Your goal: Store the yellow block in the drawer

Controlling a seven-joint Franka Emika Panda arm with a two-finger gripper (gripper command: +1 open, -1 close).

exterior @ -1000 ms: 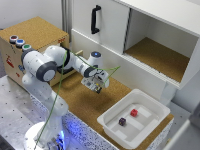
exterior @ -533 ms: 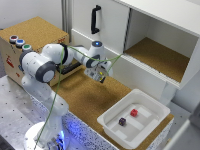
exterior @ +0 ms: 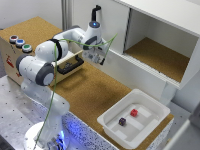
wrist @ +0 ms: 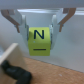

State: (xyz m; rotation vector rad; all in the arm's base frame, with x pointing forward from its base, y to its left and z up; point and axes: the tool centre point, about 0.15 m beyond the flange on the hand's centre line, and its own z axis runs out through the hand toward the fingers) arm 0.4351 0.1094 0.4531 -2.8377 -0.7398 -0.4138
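In the wrist view my gripper (wrist: 41, 31) is shut on the yellow block (wrist: 41, 40), a bright yellow cube with a dark letter on its face, held between the two fingers. In the exterior view the gripper (exterior: 98, 54) hangs in front of the white cabinet wall, just to the exterior view's right of the open drawer (exterior: 70, 64). The block is hidden by the hand there. The drawer is pale wood with a black bar handle and stands pulled out of the cork-topped box. Its handle also shows in the wrist view (wrist: 17, 73), below and beside the block.
A white tub (exterior: 107, 116) at the front right of the exterior view holds a red cube (exterior: 133, 112) and a dark purple cube (exterior: 122, 121). The white cabinet with a black handle (exterior: 95, 10) and an open compartment (exterior: 160, 55) stands behind. Coloured buttons (exterior: 19, 43) sit on the box.
My gripper has moved up in the exterior view with the yellow block in it, from above the cork surface to a spot beside the open drawer. The drawer and tub have not moved.
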